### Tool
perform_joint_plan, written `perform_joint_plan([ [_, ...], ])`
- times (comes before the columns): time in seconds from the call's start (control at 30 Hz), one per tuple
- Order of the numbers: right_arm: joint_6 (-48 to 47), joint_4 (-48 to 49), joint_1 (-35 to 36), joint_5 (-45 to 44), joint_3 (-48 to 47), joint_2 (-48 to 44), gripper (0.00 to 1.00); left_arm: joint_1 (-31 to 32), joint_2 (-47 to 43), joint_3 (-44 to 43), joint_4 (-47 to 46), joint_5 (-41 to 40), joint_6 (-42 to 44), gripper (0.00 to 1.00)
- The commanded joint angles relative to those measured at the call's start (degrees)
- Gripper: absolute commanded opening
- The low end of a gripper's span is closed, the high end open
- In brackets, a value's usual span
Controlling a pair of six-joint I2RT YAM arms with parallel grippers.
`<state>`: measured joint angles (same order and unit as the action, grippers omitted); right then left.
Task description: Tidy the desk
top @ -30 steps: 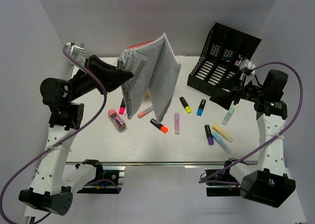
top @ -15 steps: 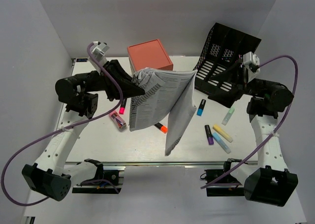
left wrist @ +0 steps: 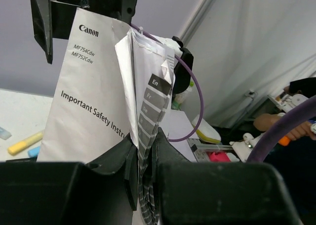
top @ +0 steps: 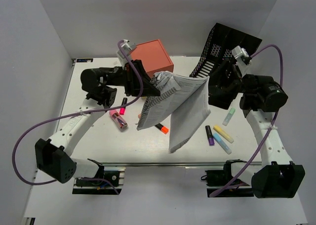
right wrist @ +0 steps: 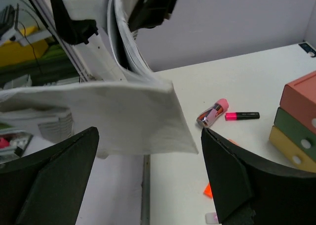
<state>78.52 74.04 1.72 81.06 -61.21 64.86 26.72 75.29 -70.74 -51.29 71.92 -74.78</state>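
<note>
White worktop [top: 143, 148] lies below: your left fingers [top: 154, 89] pinch the booklet [top: 182, 106] by its tabbed page edge (pages hanging down), while your wide-open, empty right fingers [top: 216, 89] face its free edge, just beside it.

The top camera looked down from above and behind the arm bases over the whole counter [top: 143, 147]. The left wrist camera sat close behind the left pincer [left wrist: 144, 160], facing the booklet [left wrist: 84, 101]. The right wrist camera looked from high up across the counter between the fingers [right wrist: 232, 180] of the right pincer [right wrist: 149, 136]. All three shared the booklet.
</note>
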Motion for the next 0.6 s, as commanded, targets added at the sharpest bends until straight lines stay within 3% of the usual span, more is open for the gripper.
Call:
perform_joint_plan([
  [0.0, -4.3, 24.6, 2.1, 0.9, -2.2, -0.9, 0.89, 2.5, 0.8, -4.1, -4.6, -2.1, -1.4, 0.0],
  [0.1, -7.1, 22.6, 2.3, 1.6, -1.3, -0.9, 0.89, 3.8, 1.7, -5.4, -4.0, -2.1, -1.6, 0.0],
  [0.57, -6.3, 34.2, 5.3, 1.3, -2.7, -1.8, 0.89, 7.6, 9.6, -9.8, -8.1, -1.2, -6.9, 0.0],
])
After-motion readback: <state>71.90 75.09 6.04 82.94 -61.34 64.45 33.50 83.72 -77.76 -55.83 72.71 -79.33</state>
